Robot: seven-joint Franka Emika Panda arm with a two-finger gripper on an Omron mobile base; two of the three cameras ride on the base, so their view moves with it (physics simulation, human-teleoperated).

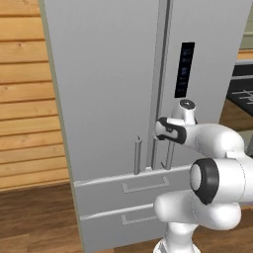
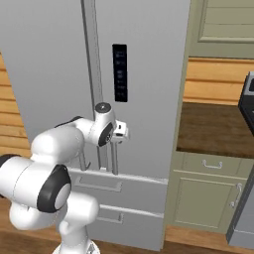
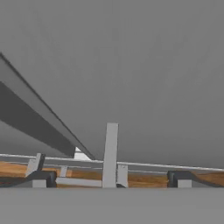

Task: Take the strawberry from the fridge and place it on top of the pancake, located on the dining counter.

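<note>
The fridge [image 1: 108, 89] [image 2: 149, 74] stands right in front of me, tall and light grey, with both doors shut. My gripper [image 1: 164, 129] [image 2: 122, 132] is up against the right door, near the top of its vertical bar handle [image 1: 170, 154] [image 2: 115, 159]. In the hand view that handle [image 3: 110, 148] rises between my two dark fingertips [image 3: 40, 178], which stand wide apart, so the gripper [image 3: 110, 179] is open and holds nothing. The strawberry, the pancake and the dining counter are out of view.
The left door's handle [image 1: 137, 157] is close beside. Two drawers [image 1: 143, 187] sit below the doors. A wood-panelled wall [image 1: 24, 99] is to the left. Olive cabinets [image 2: 208, 193] with a dark counter [image 2: 213, 129] and a stove edge [image 2: 248, 99] are to the right.
</note>
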